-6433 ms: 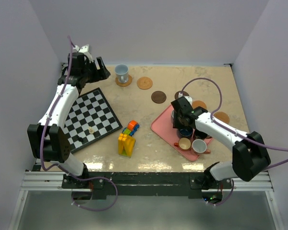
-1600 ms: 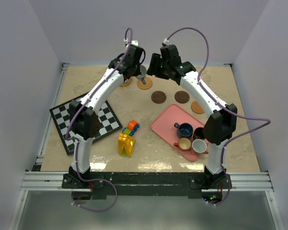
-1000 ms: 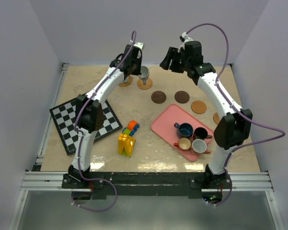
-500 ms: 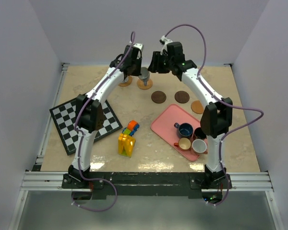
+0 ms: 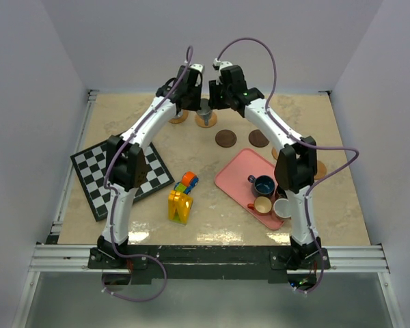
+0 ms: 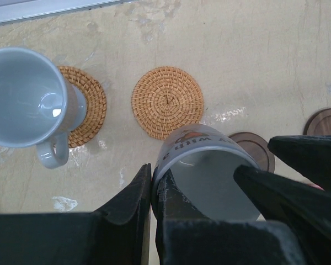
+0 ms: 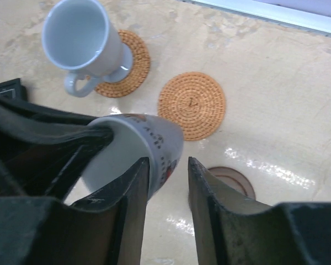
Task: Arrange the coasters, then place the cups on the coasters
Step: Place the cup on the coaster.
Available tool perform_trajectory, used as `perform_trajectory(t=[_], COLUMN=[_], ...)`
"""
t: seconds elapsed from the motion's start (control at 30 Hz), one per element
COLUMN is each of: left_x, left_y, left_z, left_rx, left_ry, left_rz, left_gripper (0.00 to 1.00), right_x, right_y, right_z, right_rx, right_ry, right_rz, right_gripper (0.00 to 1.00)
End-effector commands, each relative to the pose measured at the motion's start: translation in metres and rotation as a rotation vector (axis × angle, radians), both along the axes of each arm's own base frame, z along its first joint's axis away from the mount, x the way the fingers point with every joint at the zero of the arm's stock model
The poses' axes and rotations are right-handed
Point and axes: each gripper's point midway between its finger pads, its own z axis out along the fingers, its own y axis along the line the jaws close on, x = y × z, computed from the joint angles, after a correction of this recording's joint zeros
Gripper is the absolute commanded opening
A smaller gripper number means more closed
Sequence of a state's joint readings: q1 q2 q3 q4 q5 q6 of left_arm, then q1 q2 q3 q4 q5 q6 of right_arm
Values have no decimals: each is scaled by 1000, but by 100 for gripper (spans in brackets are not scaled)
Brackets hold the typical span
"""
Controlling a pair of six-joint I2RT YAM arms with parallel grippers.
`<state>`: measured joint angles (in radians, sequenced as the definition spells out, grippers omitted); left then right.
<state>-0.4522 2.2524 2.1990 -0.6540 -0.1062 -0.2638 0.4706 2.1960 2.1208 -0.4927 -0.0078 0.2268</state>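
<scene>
Right tool [image 7: 168, 176] had swung in from 3 o'clock since earlier frame; jaws spread astride wall of grey-white cup [image 6: 204, 165]. Left tool [image 6: 153, 179] pinched opposite rim, cup near 5 o'clock of woven coaster [image 6: 167, 102]. Likely rigid, slick, breakable: grip wall squarely.

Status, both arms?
Left fingers shut on grey printed cup, at its rim. Right fingers open, straddling the opposite wall. Bare woven coaster close by, nothing on it.

Both arms at full forward reach; left hand [image 6: 154, 185] tight, right hand [image 7: 168, 165] ajar.
</scene>
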Motion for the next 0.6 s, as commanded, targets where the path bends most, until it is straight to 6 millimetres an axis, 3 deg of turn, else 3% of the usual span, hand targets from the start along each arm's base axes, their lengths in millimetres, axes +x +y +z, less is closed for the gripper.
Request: perform_trajectory(t=[0.0,0.23,0.27,0.47,0.57], left_x=[-4,-9,-9,-17,-27], left_y=[-10,-16,-15,2,25], left_z=[70,75,79,108,133], left_rx=[-88,-88,-90,-77,-48], left_ry=[-134,-143,-149,-261,-349], left_rz=[-2,-20,-17,12,58], left_gripper=[0,0,0,54,71], right_x=[11,16,16,22,27], right_y=[-4,0,-1,-6,-11], right_z=[15,18,19,36,37], right_rx=[-34,-16,-8,27,47], right_ry=[-67,-62,-56,-70,-66], right_rz=[-16,-37,-49,-110,-131], right_gripper=[34,0,0,0,0])
